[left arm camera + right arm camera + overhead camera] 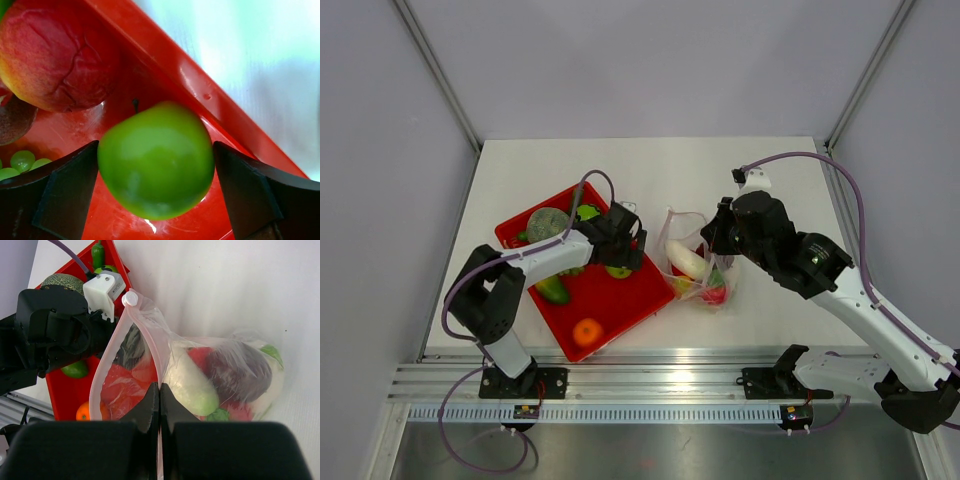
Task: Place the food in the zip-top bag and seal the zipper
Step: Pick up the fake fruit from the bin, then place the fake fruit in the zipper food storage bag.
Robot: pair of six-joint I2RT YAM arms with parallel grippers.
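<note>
Snugly, left pincer [157,192] clasps apple [156,159]; right pincer [159,399] nips bag [227,372].

**Robot lab test cell**

Plain grey panels [650,60] and metal frame posts [438,72] enclose a white table [720,165]. 2 cabled robot arms [840,285] are bolted to an aluminium rail [660,385]. Toy food [586,331] lies on a red tray [620,310].

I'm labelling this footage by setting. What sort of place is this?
Probably a robotics lab test cell: a white table boxed in by plain grey panels, two arms bolted to a metal rail, and toy food on a red tray.
</note>
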